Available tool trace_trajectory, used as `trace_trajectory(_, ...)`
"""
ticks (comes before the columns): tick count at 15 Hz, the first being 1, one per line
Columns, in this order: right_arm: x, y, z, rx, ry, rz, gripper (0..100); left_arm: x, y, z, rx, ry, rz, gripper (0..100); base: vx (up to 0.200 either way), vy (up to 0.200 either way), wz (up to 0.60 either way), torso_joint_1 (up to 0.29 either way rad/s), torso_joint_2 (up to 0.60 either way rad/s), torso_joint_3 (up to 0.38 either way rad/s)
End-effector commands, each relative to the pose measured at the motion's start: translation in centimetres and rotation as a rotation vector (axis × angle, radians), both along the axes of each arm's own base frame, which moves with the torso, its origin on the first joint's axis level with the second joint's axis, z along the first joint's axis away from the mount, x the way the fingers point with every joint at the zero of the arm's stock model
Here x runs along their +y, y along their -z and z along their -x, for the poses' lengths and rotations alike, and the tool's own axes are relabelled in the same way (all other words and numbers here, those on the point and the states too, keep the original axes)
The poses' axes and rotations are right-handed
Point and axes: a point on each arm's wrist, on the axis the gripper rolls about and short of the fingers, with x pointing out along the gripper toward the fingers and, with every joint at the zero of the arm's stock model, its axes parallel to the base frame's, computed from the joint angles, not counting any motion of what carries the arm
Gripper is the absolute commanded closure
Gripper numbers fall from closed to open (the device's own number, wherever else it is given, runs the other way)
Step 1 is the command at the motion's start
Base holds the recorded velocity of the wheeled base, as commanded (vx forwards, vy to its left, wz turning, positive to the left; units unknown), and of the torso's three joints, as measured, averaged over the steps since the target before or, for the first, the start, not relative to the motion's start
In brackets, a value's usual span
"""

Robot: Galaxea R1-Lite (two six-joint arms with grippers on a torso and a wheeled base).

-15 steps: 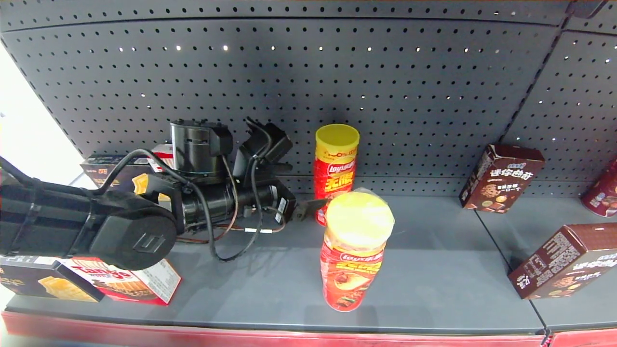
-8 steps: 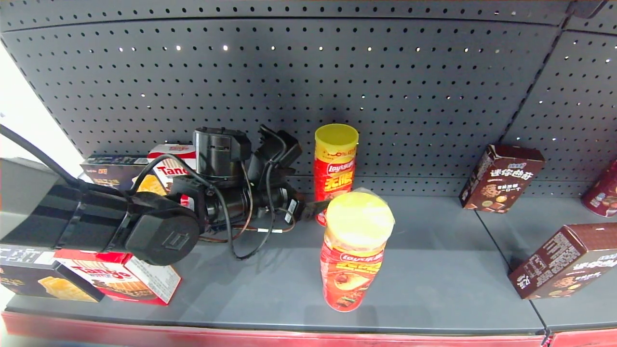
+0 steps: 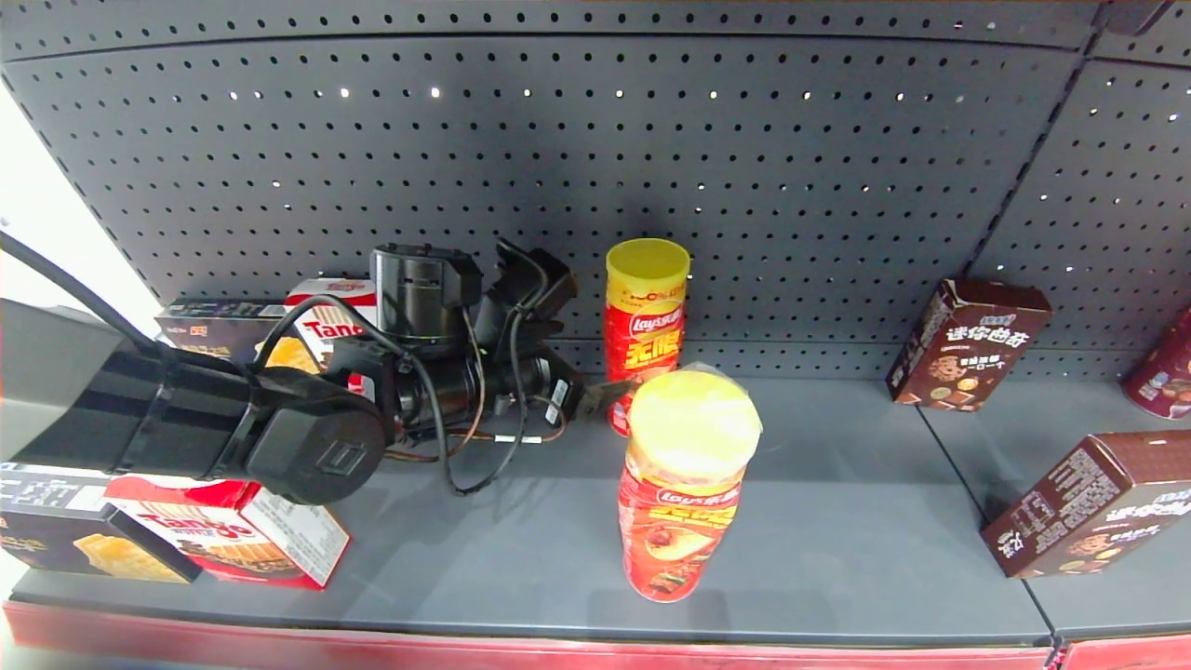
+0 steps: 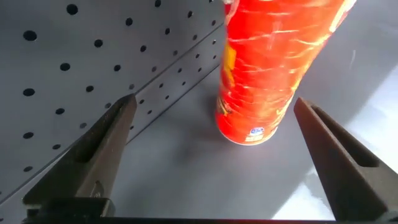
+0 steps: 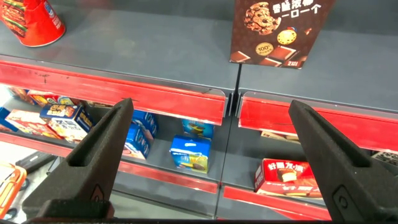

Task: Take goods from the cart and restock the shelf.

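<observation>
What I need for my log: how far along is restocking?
Done: rear can and front can stand upright on the shelf. In hand: nothing; left gripper open by the rear can's base, right gripper open, empty. Left: cannot tell from these views.

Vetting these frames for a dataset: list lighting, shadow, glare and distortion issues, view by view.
Head view: blown-out white at the left edge beside the pegboard, light dots through its holes, its top seam bowed; the left gripper and arm throw a shadow on the shelf. Left wrist view: sheen on the rear chip can. Right wrist view: pale glare streaks on the red shelf edge.
</observation>
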Motion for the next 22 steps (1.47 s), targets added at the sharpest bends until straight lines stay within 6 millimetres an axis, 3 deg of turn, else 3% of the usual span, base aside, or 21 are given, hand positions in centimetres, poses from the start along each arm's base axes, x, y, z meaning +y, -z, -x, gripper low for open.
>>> trace_trajectory(1,0.0,-0.01,-0.01,0.001,0.0,0.002,0,0.24,0.1,-0.15,0.003,-0.008,-0.001,0,0.0,0.0,0.0,0.0,0.0,0.0)
trace_trajectory(22,0.0,-0.01,-0.01,0.001,0.0,0.0,0,0.87,-0.25,-0.74,-0.007,-0.061,0.003,0,0.0,0.0,0.0,0.0,0.0,0.0)
